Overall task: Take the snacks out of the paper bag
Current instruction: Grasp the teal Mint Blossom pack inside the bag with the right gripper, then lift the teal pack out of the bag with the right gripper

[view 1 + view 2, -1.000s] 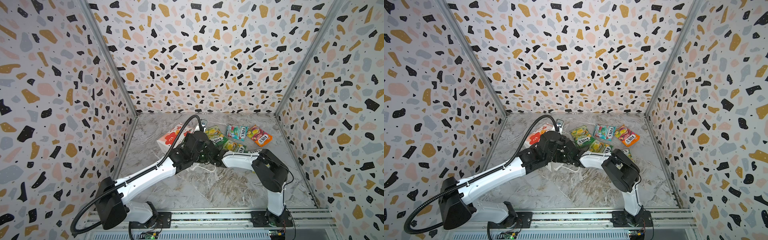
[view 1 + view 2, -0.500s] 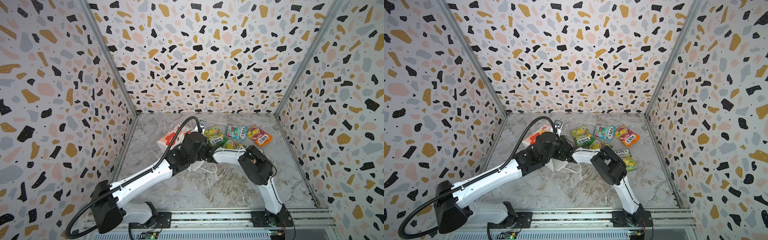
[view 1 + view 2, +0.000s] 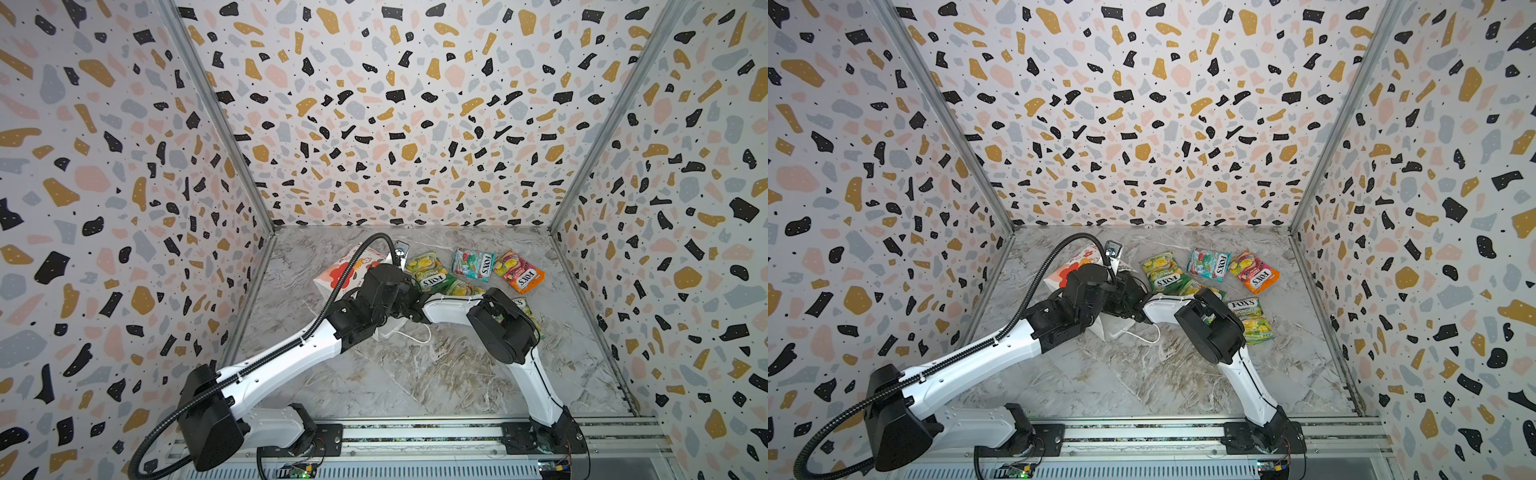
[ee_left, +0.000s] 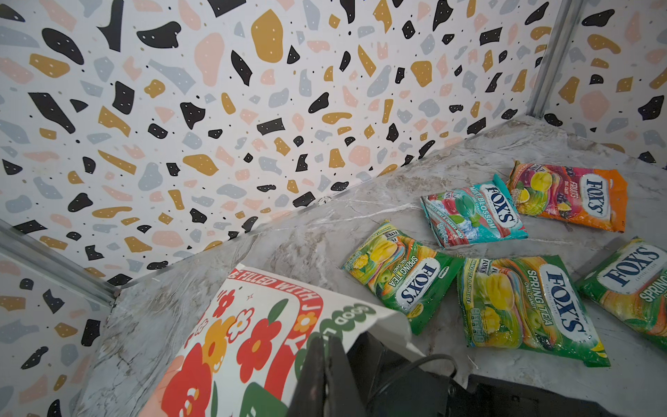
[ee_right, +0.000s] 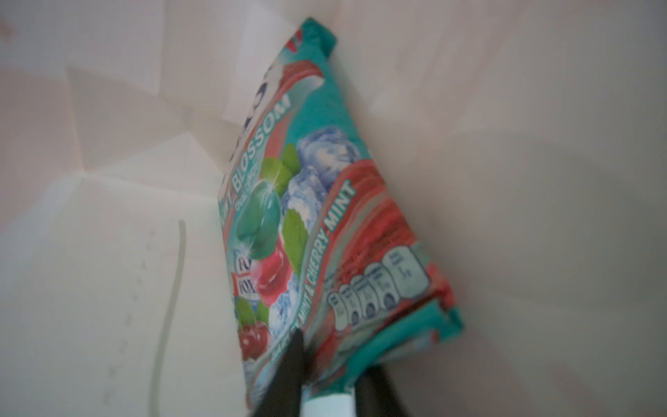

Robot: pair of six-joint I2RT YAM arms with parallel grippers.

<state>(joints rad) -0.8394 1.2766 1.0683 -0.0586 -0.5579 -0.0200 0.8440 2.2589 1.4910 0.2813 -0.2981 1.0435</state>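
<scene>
The paper bag (image 3: pixel 343 272) (image 3: pixel 1065 272), white with red flowers, lies on its side at the back left. My left gripper (image 4: pixel 322 343) is shut on the rim of the paper bag (image 4: pixel 252 325). My right gripper (image 5: pixel 334 364) reaches inside the bag's white walls (image 5: pixel 108 289) and is shut on the lower edge of a teal-red snack packet (image 5: pixel 306 216). In both top views the bag and the left wrist hide the right gripper. Outside the bag lie a green-yellow packet (image 3: pixel 426 270) (image 4: pixel 400 278), a teal-red packet (image 3: pixel 473 264) (image 4: pixel 472 213) and an orange-pink packet (image 3: pixel 519 272) (image 4: pixel 566 196).
Two more green-yellow packets (image 4: pixel 523 303) (image 3: pixel 1252 320) lie near the right arm's elbow (image 3: pixel 503 328). A white cord handle (image 3: pixel 415 334) trails on the marble floor. Terrazzo walls close in the left, back and right sides. A metal rail (image 3: pixel 415 432) runs along the front.
The right arm has pushed further left into the bag, and its jaws have closed on the teal-red packet. The left gripper has kept its hold on the bag's rim.
</scene>
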